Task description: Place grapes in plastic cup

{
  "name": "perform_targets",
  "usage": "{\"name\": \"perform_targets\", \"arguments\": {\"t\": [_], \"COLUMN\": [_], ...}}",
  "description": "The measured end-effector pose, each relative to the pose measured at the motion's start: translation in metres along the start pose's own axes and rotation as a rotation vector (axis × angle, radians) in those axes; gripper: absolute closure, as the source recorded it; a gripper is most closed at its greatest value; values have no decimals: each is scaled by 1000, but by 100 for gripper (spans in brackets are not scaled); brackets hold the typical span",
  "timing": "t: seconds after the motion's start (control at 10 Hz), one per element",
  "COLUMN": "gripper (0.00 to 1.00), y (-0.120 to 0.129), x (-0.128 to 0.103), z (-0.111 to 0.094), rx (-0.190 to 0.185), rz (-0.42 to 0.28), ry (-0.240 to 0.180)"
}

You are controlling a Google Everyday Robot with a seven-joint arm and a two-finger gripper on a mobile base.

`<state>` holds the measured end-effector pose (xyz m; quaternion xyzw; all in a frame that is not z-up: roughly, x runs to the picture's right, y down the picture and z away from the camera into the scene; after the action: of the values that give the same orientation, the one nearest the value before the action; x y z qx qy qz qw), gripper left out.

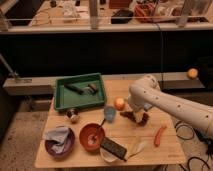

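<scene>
1. Two bowls sit at the near edge of the wood table [150,152]: a purple bowl [50,150] w/ a cloth [57,135] in it at the tbl's 7 o'clock. The red-brown bowl [91,136] is just beside it, at its 3.
2. At the red-brown bowl's 4 o'clock a black flat thing [114,148] lies on a white dish [106,156]. A pale yellow thing [138,147] is next to it.
3. Long red sausage thing [160,135] lies at the tbl's 4 o'clock, apart from the rest.
4. Light-blue plastic cup [109,113] stands upright near the tbl's middle, at the red-brown bowl's 1 o'clock.
5. Dark grapes [128,115] are at the cup's 3 o'clock, close by but outside the cup, right at the gripper.
6. Low over the tbl, the gripper [142,120] is right over the grapes, on the end of the white arm [165,102]. Can't tell if it is gripping the grapes or loose.
7. Round orange fruit [119,103] is near the cup, at its 1 o'clock.
8. Green tray [62,102] is at the tbl's 11 o'clock, w/ dark bits inside.
9. Far off at 2 o'clock, an orange ball [192,73] sits on a ledge.
</scene>
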<state>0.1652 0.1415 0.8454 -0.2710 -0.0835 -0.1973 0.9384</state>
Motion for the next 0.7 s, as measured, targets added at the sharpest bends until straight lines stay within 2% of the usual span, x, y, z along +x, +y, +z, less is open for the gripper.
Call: {"name": "perform_targets", "arguments": {"t": [0.7], "gripper": [20], "y": [-3], "x": [6], "z": [21], "rx": [-30], "rz": [19], "ry": [-16]}}
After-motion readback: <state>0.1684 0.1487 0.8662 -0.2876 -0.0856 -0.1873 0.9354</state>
